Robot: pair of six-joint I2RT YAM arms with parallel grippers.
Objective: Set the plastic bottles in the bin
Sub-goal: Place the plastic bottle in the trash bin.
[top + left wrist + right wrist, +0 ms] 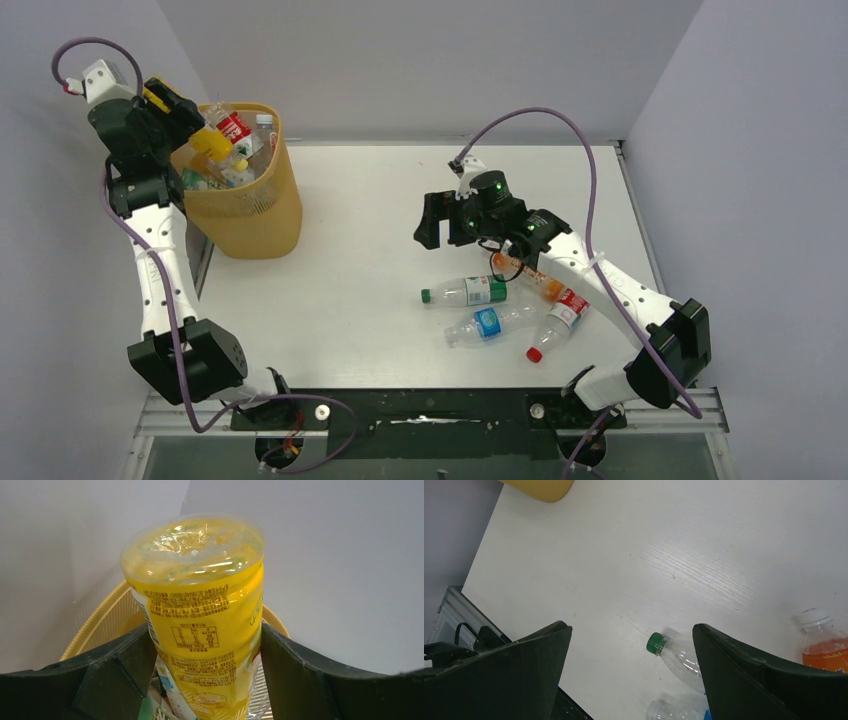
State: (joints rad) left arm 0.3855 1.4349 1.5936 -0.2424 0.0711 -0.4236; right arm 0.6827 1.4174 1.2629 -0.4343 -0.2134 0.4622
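1. The bin [255,215] is standing at the far left corner of the white table [380,200], just beside the left wall. It is already holding several bottles, among them a red-labelled one [235,127], and these are crowding the space under the left gripper [190,125]
2. The left gripper is hanging over the bin's left rim, with its fingers pressing both sides of a yellow bottle [200,615]
3. This bottle is showing a bright yellow printed label and a clear, dented base
4. Its base is facing the wrist camera, and its long axis is running steeply down, with the neck end pointing into the bin
5. The right gripper [631,627] is hovering above the table with its jaws spread wide and nothing between them
6. Four bottles are lying on their sides near the right arm: a green-capped bottle [465,292] pointing its cap left, a blue-labelled bottle [488,323] just nearer, a red-capped bottle [558,325] angling its cap toward the near edge, and an orange bottle [530,278] partly hiding under the arm
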